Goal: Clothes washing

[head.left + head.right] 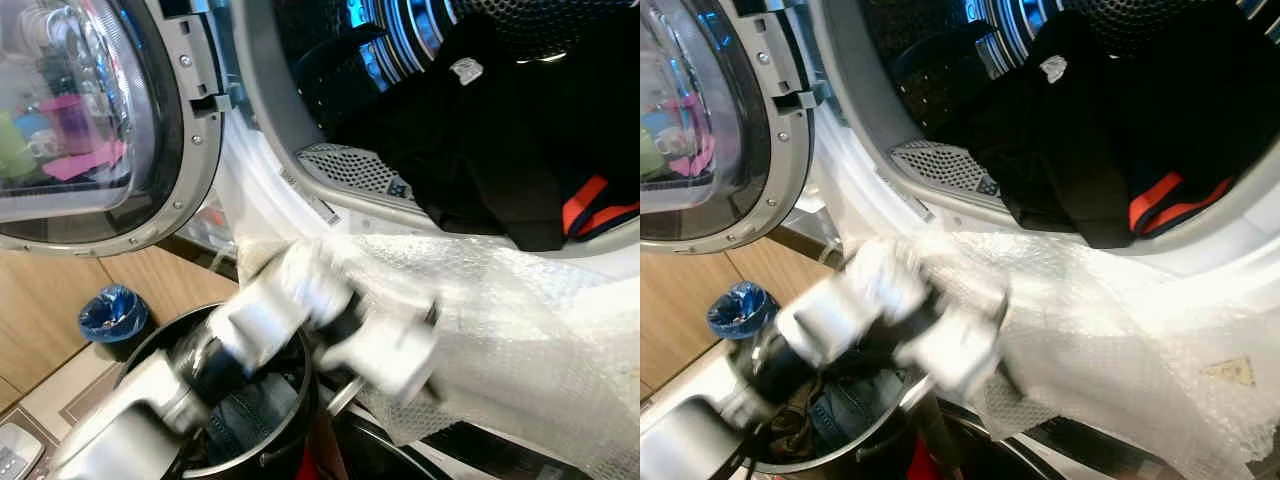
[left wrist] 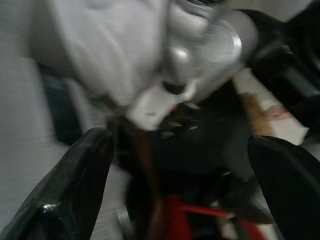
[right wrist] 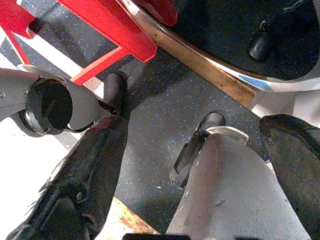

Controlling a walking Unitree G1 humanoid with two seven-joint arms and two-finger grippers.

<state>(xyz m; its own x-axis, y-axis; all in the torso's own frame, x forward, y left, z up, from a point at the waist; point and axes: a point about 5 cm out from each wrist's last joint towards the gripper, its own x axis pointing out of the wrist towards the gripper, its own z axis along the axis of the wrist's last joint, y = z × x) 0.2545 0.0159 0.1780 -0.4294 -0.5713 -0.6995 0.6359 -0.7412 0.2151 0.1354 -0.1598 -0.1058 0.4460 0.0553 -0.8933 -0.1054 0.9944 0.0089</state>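
The washing machine's drum (image 1: 340,170) stands open, with dark clothes (image 1: 480,130) piled inside, one black piece with an orange stripe (image 1: 590,210) near the rim. Low in front is a black basket (image 1: 290,425) with jeans (image 1: 245,415) in it. My left arm (image 1: 300,320) reaches across above the basket, blurred by motion. In the left wrist view my left gripper (image 2: 180,145) is open, its black fingers (image 2: 80,180) wide apart with nothing between them. My right gripper (image 3: 200,105) hangs open over the dark floor (image 3: 160,115).
The round door (image 1: 90,130) is swung open to the left. A sheet of bubble wrap (image 1: 520,320) drapes over the machine's front below the drum. A small bin with a blue bag (image 1: 113,315) stands on the tiled floor. A red frame (image 3: 105,20) is beside my legs.
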